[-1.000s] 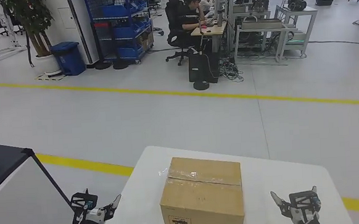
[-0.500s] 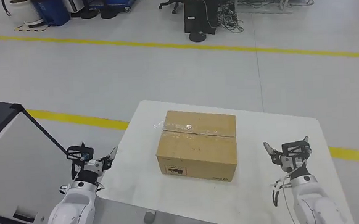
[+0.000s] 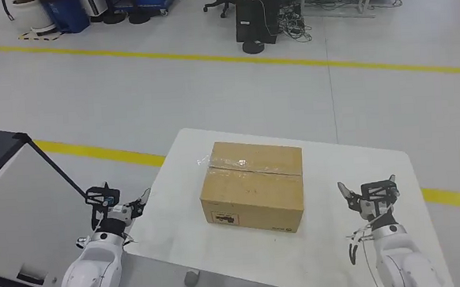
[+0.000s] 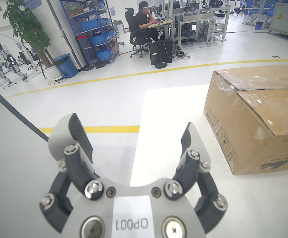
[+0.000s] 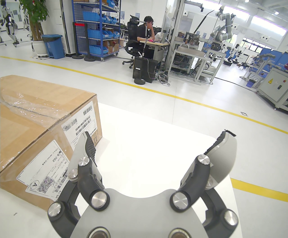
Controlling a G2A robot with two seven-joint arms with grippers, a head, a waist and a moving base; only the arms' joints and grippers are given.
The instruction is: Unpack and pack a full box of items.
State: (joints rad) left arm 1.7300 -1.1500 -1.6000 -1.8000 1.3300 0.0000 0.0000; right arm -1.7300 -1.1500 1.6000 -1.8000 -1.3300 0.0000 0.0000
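Now, my left gripper (image 3: 125,200) hangs at the white table's (image 3: 339,176) left edge, fingers spread and empty. The cardboard box (image 3: 252,186) sits taped shut mid-table. Well apart, my right gripper (image 3: 367,190) hovers, likewise spread wide.

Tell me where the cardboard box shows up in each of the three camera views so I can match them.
Top view: cardboard box in the middle of the white table, taped top up.
Left wrist view: box on the table toward the robot's right, symbol-printed side facing.
Right wrist view: box toward the robot's left, white labels facing.
Shared landmark: black computer tower on the floor beyond the far yellow line.
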